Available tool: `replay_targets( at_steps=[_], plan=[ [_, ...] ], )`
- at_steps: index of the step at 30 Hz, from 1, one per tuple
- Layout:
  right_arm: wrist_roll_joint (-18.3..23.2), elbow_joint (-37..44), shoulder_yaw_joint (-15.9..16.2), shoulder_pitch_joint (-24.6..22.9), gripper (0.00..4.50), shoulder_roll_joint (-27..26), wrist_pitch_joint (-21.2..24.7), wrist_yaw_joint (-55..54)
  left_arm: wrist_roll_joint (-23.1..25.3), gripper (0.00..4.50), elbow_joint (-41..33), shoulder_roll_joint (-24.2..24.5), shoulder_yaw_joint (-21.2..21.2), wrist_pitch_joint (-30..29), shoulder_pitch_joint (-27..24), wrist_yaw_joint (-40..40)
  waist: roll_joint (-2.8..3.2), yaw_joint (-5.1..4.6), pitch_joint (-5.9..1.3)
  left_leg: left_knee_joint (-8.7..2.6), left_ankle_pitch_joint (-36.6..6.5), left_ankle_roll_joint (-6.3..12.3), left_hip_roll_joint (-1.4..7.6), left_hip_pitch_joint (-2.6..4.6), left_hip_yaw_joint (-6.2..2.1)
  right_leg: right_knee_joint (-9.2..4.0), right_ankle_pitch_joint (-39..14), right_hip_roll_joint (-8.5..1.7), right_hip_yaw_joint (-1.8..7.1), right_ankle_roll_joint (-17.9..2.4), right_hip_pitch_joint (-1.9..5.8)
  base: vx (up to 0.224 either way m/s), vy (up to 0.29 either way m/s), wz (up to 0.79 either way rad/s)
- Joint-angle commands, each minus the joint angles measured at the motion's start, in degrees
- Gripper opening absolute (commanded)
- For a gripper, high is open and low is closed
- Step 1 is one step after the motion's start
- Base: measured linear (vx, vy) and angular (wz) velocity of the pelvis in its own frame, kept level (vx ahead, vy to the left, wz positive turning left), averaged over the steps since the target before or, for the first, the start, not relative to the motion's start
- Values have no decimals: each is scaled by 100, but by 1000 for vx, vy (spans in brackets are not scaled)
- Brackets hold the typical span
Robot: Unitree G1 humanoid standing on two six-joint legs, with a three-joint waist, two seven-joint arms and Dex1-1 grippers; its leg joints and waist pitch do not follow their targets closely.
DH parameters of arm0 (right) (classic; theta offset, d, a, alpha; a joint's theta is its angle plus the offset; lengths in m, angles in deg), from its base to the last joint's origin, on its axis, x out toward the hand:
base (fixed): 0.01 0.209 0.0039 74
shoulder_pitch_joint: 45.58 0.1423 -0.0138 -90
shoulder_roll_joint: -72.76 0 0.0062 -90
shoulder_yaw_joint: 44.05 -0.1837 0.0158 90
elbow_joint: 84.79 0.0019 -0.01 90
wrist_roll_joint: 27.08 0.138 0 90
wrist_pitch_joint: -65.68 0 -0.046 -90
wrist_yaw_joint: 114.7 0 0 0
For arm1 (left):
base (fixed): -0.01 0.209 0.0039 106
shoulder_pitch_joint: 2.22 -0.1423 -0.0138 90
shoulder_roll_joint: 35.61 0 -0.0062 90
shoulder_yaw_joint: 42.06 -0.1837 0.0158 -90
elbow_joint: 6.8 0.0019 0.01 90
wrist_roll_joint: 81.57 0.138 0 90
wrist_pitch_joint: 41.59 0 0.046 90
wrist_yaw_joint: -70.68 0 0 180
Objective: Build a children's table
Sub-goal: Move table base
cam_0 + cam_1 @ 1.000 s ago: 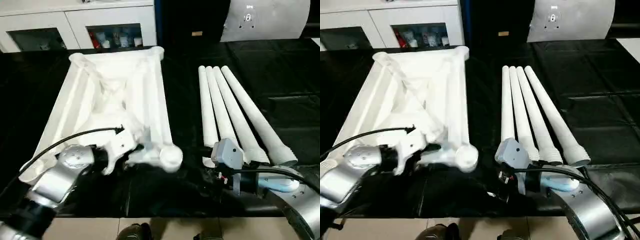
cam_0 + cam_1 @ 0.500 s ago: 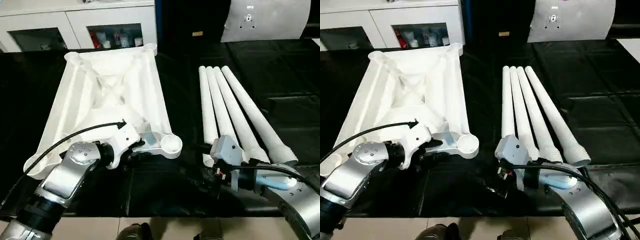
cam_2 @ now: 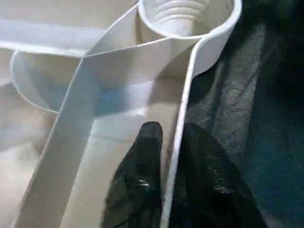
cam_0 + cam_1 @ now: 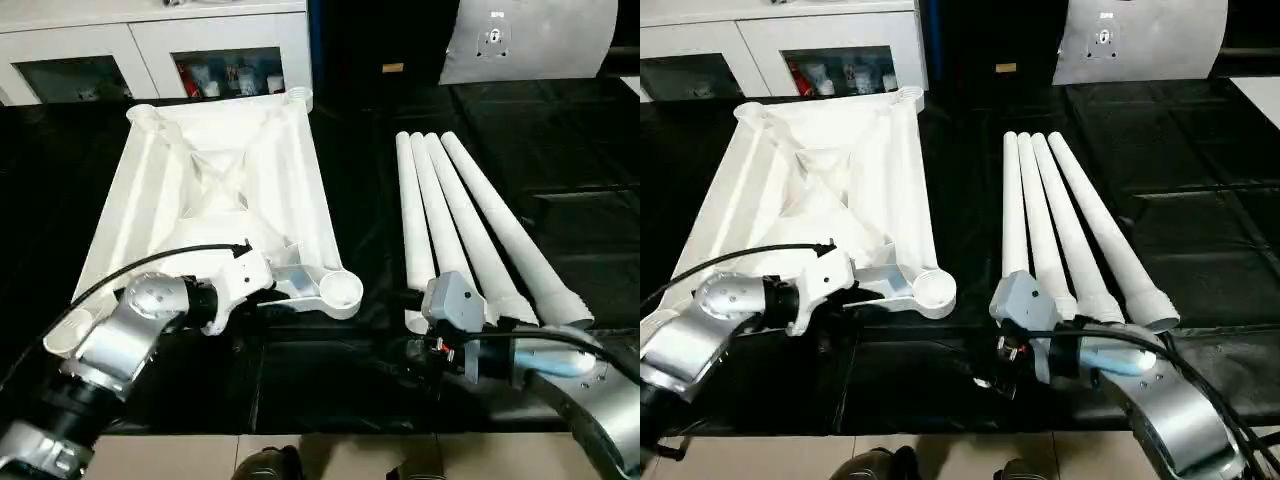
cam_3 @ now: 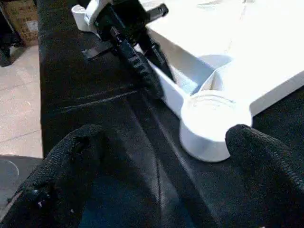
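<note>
The white table top (image 4: 220, 190) lies underside up on the black cloth, its X ribs showing. My left gripper (image 4: 268, 297) is at its near edge, beside the near right corner socket (image 4: 341, 290). In the left wrist view its black fingers (image 3: 142, 166) stand one on each side of the thin rim (image 3: 183, 95), shut on it. Several white legs (image 4: 470, 230) lie side by side to the right, flared collars toward me. My right gripper (image 5: 166, 137) hovers low over the cloth between socket (image 5: 209, 123) and legs, fingers wide open and holding nothing.
White cabinets (image 4: 150, 50) with glass doors stand behind the table, and a grey panel (image 4: 530, 40) at the back right. Black cloth (image 4: 560, 170) covers the table to its front edge, with tan floor (image 4: 330, 455) below. A cardboard box (image 5: 19, 19) sits on the floor.
The table top's near right corner was nearer to me; it now lies further back. My left gripper's fingers have closed in on the rim. The right arm has barely moved.
</note>
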Motion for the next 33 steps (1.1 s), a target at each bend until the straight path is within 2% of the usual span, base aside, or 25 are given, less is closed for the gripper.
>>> replay_targets(
  at_steps=[1,3,5,8,11,13,14,15,16,17,18,20,21,22,23,24,25,26,27,29,30,33],
  plan=[
    [41,-37,-35,14,450,15,-70,40,13,58,160,113,-174,-54,-57,207,-70,16,-370,-456,-861,554,537,209,-219,-363,549,-435,172,-1655,76,0,0,0],
    [39,-35,-44,16,450,14,-72,46,102,35,339,110,-180,-16,8,221,-62,23,-394,-406,-566,748,532,210,-200,-322,1047,-444,153,-1735,89,0,0,0],
    [35,-36,-49,15,450,9,-77,48,158,28,445,97,-175,-74,43,188,-63,34,-384,-403,-624,788,533,206,-189,-338,971,-458,151,-1761,97,0,0,0],
    [50,3,-89,-8,450,-46,-63,-26,208,4,633,-42,-18,-396,80,-163,-42,19,-357,-441,-986,636,550,219,-194,-364,478,-448,150,-1799,98,0,0,0],
    [69,52,-127,-30,450,-128,-12,-146,77,1,399,-161,135,-635,-27,-337,-63,-18,-338,-474,-1258,471,551,217,-206,-393,38,-446,159,-1790,102,0,0,0],
    [79,76,-148,-38,450,-175,20,-217,19,1,215,-211,184,-699,-104,-397,-65,-55,-335,-475,-1301,438,549,213,-208,-397,-31,-450,163,-1784,101,0,0,0],
    [99,102,-183,-33,450,-283,124,-376,-29,1,-112,-261,193,-845,-245,-475,-115,-97,-325,-478,-1301,459,548,198,-203,-414,-72,-452,170,-1781,100,0,0,0],
    [97,121,-200,-22,450,-381,188,-516,-53,1,-386,-301,176,-992,-365,-532,-111,-103,-327,-472,-1230,491,548,188,-209,-412,-161,-466,170,-1765,108,0,0,0],
    [98,135,-194,-19,450,-411,212,-552,-57,1,-456,-308,152,-940,-405,-513,-102,-106,-336,-464,-1169,509,545,193,-204,-413,-154,-457,167,-1746,104,0,0,0],
    [98,139,-192,-18,450,-420,219,-563,-58,1,-477,-309,145,-925,-417,-508,-128,-96,-339,-453,-1069,569,544,202,-192,-423,-129,-444,174,-1716,85,0,0,0],
    [97,150,-186,-17,450,-437,230,-578,-54,1,-512,-319,127,-863,-440,-484,-120,-79,-348,-439,-983,612,536,211,-179,-429,-94,-438,174,-1696,75,0,0,0],
    [127,153,-252,17,450,-615,371,-807,81,1,-600,-250,-11,-418,-536,-375,-168,-59,-381,-435,-829,672,543,204,-181,-410,71,-427,162,-1672,92,0,0,0],
    [111,68,-370,109,450,-825,440,-1101,230,1,-648,-108,-142,-169,-586,-252,-166,-72,-389,-436,-688,740,537,183,-182,-387,221,-423,154,-1653,94,0,0,0],
    [111,68,-370,109,450,-825,440,-1101,230,1,-648,-108,-142,-169,-586,-252,-143,-75,-397,-432,-682,750,530,195,-175,-370,254,-414,144,-1643,72,0,0,0],
    [93,-26,-490,203,450,-1017,491,-1375,369,29,-690,26,-268,31,-623,-139,-149,-65,-411,-431,-687,748,534,212,-175,-375,246,-408,140,-1633,68,0,0,0],
    [90,-43,-510,219,450,-1048,496,-1419,392,57,-696,48,-287,57,-628,-121,-126,-65,-406,-440,-692,717,536,219,-172,-363,234,-404,138,-1627,51,0,0,0],
    [279,-48,-628,297,450,-1190,607,-1497,305,57,-751,-8,-150,45,-646,-209,-119,-61,-407,-443,-735,686,541,230,-169,-364,210,-398,133,-1626,51,0,0,0],
    [303,-46,-644,348,450,-1233,653,-1535,223,60,-814,-37,-58,-7,-654,-240,-141,-44,-436,-430,-709,660,543,233,-160,-346,291,-414,141,-1658,65,0,0,0],
    [308,-71,-674,516,450,-1360,771,-1676,36,65,-976,-108,176,-57,-670,-326,-193,-26,-488,-410,-595,649,539,238,-150,-320,403,-416,127,-1722,78,0,0,0],
    [227,-133,-680,691,450,-1498,799,-1856,-115,84,-1201,-156,366,-208,-706,-385,-152,21,-502,-403,-527,600,539,247,-139,-302,442,-403,121,-1710,55,0,0,0],
    [111,-215,-704,817,450,-1601,874,-2077,-184,97,-1359,-162,447,-356,-731,-406,-180,50,-532,-403,-494,547,539,268,-127,-291,501,-390,116,-1718,44,0,0,0],
    [-170,-399,-714,1027,450,-1706,1042,-2455,-195,117,-1594,-106,509,-563,-789,-451,-198,93,-547,-409,-589,362,526,285,-101,-292,472,-374,118,-1659,32,0,0,0]
  ],
)
